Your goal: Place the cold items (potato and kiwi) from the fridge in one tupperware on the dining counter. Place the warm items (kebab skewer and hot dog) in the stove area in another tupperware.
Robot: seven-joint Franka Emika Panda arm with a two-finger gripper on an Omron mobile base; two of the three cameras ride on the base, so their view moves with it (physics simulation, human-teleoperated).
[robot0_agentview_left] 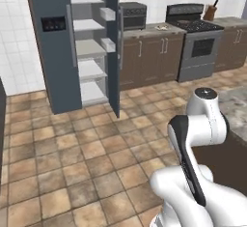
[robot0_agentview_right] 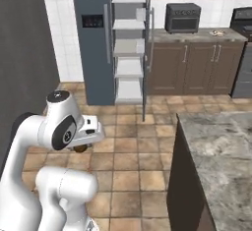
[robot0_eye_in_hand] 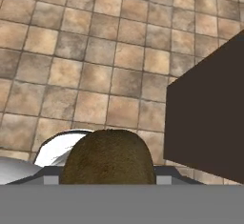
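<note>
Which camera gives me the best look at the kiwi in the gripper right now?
The hand view: the fuzzy brown kiwi sits large at the bottom, held in the gripper. The right base view shows a brown sliver under the hand. In the left base view I cannot make it out.

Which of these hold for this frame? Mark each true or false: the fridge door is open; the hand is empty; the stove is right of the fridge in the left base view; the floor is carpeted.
1. The fridge door is open: true, its shelves show.
2. The hand is empty: false, it holds a brown fuzzy kiwi.
3. The stove is right of the fridge in the left base view: true.
4. The floor is carpeted: false, it is brown tile.
</note>
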